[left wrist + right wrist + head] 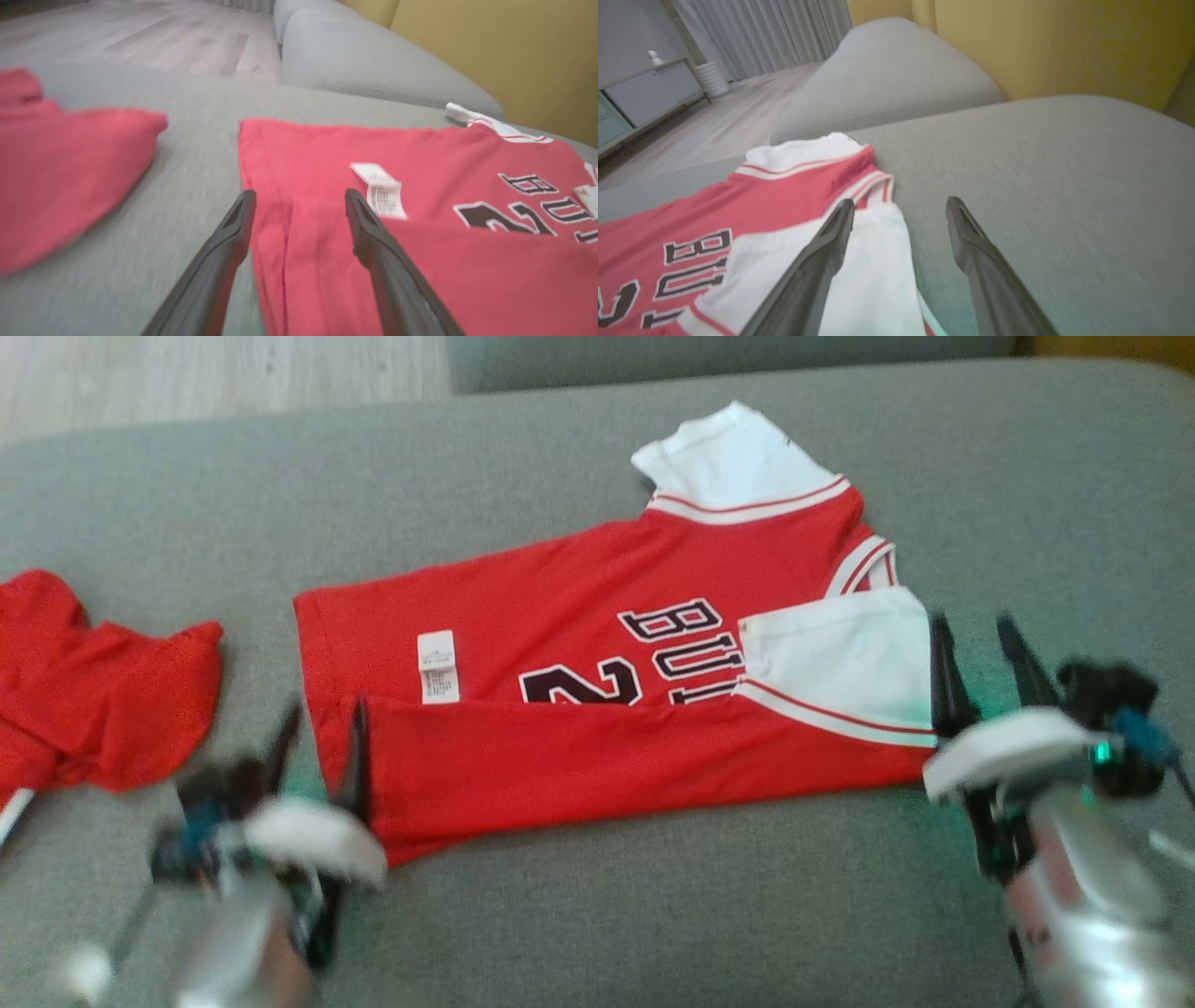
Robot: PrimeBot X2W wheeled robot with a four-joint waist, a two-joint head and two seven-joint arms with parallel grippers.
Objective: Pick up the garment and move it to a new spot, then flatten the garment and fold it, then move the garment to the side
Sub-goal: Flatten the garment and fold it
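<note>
Left end effector (324, 709) and right end effector (973, 623) gape empty at ends of folded jersey (579, 644).

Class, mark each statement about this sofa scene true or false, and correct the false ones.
1. The red jersey lies on a grey sofa cushion. True.
2. The left gripper is shut on the jersey's hem. False: its jaws stand open, holding nothing.
3. A second red garment lies to the jersey's left. True.
4. The right gripper grips the white sleeve. False: it is open, at the sleeve's edge.
</note>
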